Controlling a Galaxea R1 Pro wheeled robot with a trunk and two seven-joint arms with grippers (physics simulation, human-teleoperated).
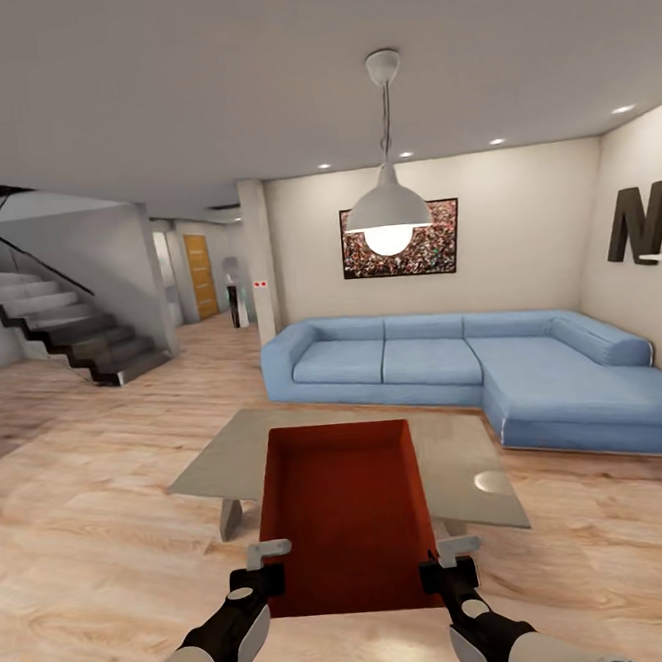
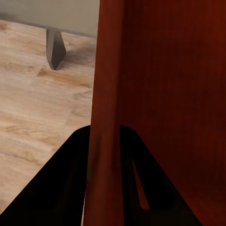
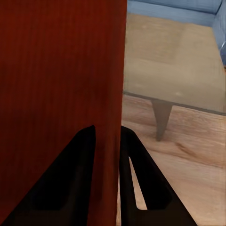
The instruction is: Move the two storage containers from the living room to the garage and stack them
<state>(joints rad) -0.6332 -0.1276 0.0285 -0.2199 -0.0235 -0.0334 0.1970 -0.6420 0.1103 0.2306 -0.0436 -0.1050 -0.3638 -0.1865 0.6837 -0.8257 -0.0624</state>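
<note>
I am in the living room, on its light wood plank floor (image 1: 89,543). An orange-red storage container (image 1: 347,510), shallow and lidless, hangs in front of me over the near edge of a low table. My left gripper (image 1: 260,578) is shut on its left wall and my right gripper (image 1: 444,567) on its right wall. Seen from the left wrist, the thin red wall (image 2: 106,94) runs between the dark fingers of the left gripper (image 2: 104,134). From the right wrist, the container wall (image 3: 110,70) sits likewise in the right gripper (image 3: 107,132). The garage is out of view.
A grey low table (image 1: 473,459) stands just beyond the container, its leg (image 2: 54,47) on the planks. A blue corner sofa (image 1: 454,360) lies behind it. A pendant lamp (image 1: 388,205) hangs overhead. Stairs (image 1: 69,324) and a hallway with a wooden door (image 1: 200,274) are to the left.
</note>
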